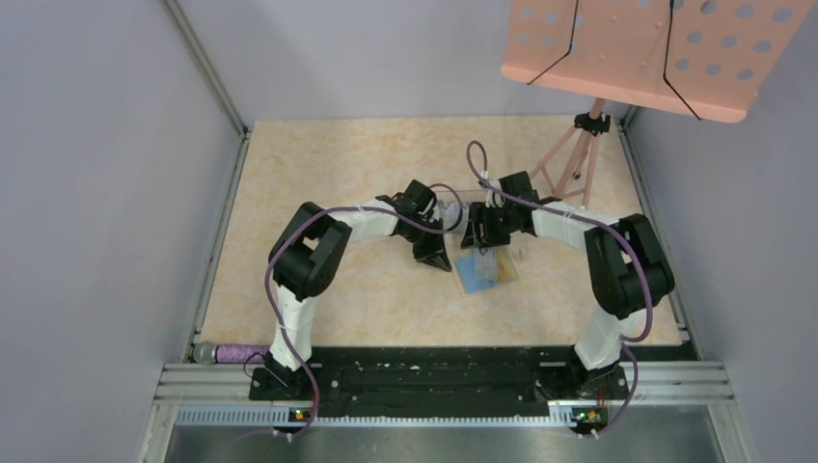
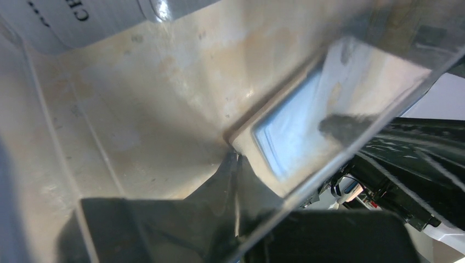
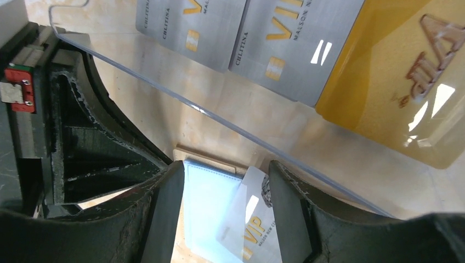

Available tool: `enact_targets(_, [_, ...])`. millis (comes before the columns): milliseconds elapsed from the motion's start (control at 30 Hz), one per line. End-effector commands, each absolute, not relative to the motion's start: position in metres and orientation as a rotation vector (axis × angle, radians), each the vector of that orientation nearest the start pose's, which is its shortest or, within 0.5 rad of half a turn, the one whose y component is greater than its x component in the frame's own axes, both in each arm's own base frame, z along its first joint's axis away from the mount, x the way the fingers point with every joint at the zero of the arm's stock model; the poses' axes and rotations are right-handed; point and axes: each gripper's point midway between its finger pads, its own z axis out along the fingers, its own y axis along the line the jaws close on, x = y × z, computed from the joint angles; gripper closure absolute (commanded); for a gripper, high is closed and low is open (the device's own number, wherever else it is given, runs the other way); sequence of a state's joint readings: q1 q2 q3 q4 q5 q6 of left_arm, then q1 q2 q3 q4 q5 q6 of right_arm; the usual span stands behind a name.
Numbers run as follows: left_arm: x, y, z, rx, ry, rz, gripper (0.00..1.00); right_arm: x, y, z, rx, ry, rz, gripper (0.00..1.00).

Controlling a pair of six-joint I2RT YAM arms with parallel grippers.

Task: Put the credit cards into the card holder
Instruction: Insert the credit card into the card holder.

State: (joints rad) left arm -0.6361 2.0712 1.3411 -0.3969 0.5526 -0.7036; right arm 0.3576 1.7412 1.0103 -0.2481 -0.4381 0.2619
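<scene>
The card holder (image 3: pixel 208 203) lies open on the table, blue-grey lining up and tan rim showing; it also shows in the overhead view (image 1: pixel 487 273). A silvery credit card (image 3: pixel 257 227) marked VIP lies tilted on its lining. My right gripper (image 3: pixel 225 167) hangs open over both, one finger on each side. Two more silvery cards (image 3: pixel 192 24) and a yellow card (image 3: pixel 395 71) rest on a clear plastic sheet (image 3: pixel 181 98) beyond. My left gripper (image 2: pixel 238 159) is shut, its tips at the holder's tan corner (image 2: pixel 247 143). Whether it pinches anything is unclear.
The clear sheet (image 1: pixel 463 204) sits just behind the holder, between the two wrists. A pink perforated music stand (image 1: pixel 656 48) on a tripod (image 1: pixel 579 159) stands at the back right. Grey walls enclose the table. A purple cylinder (image 1: pixel 231 353) lies by the left arm's base.
</scene>
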Motion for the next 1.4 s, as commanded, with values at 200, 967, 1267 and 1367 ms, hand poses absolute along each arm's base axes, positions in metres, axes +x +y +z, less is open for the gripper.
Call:
enact_targets(200, [0.279, -0.351, 0.021, 0.126, 2.945, -1.065, 1.0, 0.323, 0.227, 0.044, -0.397, 2.581, 0.828, 0.53])
enact_targets(967, [0.277, -0.35, 0.02, 0.126, 2.946, -1.062, 1.0, 0.332, 0.229, 0.065, -0.381, 2.543, 0.82, 0.55])
enact_targets(1267, [0.278, -0.351, 0.02, 0.127, 2.946, -1.069, 1.0, 0.33, 0.224, 0.062, -0.373, 2.558, 0.785, 0.53])
enact_targets(1367, [0.278, -0.351, 0.019, 0.128, 2.948, -1.07, 1.0, 0.328, 0.219, 0.057, -0.365, 2.579, 0.758, 0.53])
